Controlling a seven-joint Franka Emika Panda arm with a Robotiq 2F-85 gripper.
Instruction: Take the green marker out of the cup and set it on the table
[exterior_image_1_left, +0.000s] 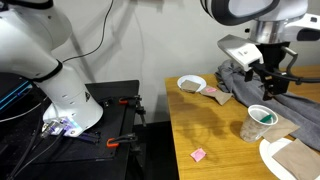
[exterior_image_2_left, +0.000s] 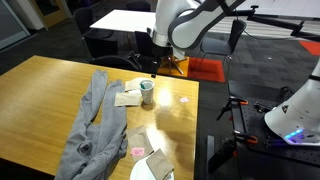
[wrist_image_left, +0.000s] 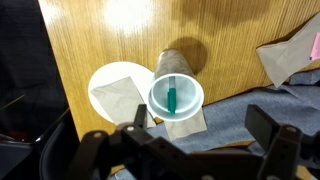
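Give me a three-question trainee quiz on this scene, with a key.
1. True or false: the thin green marker lies flat on the light brown wooden table.
2. The robot's hand is: A) shut on the marker; B) open, holding nothing; C) pressed flat on the table.
3. Fill in: the marker sits inside the translucent whitish plastic ___.
Key: 1 false; 2 B; 3 cup.

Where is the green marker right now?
In the wrist view the marker sits inside the cup, mid-picture, between a white dish and a grey cloth.
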